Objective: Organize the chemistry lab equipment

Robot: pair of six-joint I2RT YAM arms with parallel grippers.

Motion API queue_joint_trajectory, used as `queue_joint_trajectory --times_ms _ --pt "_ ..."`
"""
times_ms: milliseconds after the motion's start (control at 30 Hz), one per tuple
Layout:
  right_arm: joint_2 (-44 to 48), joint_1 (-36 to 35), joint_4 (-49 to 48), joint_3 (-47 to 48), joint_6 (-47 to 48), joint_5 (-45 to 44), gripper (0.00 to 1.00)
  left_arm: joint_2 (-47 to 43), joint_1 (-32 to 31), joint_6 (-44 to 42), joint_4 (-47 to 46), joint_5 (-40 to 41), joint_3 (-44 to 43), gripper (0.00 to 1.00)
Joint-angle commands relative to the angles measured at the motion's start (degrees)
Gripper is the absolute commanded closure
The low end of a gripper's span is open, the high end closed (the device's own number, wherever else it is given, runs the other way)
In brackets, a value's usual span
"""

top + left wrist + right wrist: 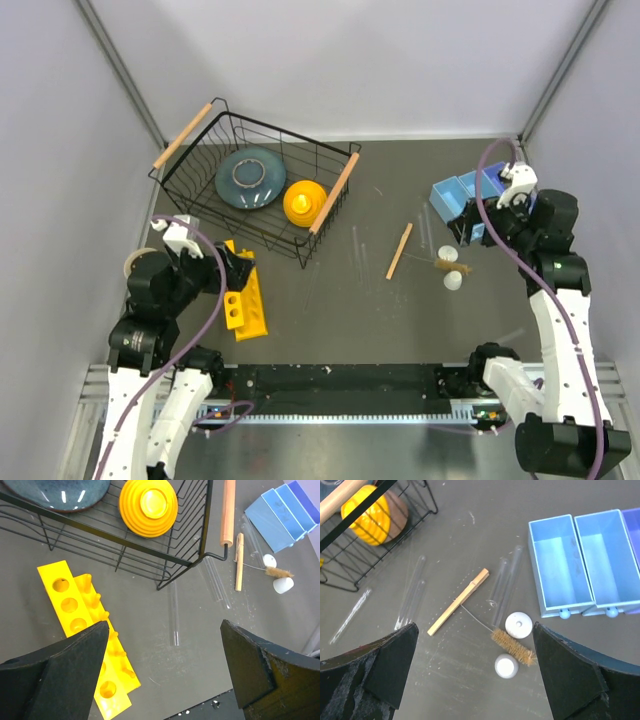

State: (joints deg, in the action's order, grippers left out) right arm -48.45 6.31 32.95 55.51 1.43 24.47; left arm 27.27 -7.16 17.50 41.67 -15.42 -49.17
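Note:
The lab equipment lies loose on the dark table. A pale wooden stick (399,251) (458,602) rests mid-table. To its right are a small brown wire brush (447,266) (513,647) and two white round pieces (518,625) (506,666). Clear glass tubes (506,582) (412,597) (173,612) lie flat on either side of the stick. My right gripper (475,626) hovers open near the blue trays, holding nothing. At the left, my left gripper (164,625) is open and empty over the table between a yellow rack (80,625) and one tube.
A black wire basket (190,200) with wooden handles stands at the back left, holding a blue-grey plate (250,178) and a yellow dome (305,202). Open blue trays (560,565) sit at the back right. Grey walls close in on both sides.

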Motion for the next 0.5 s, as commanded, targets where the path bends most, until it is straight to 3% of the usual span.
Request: queue_joint_trajectory --times_ms 0,200,467 --pt "-0.7 0.6 0.9 0.8 10.0 9.8 0.01 1.6 0.3 2.4 -5.4 -5.0 1.4 0.01" --pt "-2.1 0.5 5.7 -0.8 20.0 21.3 0.01 4.1 0.2 3.4 -7.5 -11.8 3.2 0.01" --pt "-9.8 0.5 8.4 -0.1 22.8 18.0 0.01 4.2 -2.1 7.9 -11.0 -17.0 8.3 0.01"
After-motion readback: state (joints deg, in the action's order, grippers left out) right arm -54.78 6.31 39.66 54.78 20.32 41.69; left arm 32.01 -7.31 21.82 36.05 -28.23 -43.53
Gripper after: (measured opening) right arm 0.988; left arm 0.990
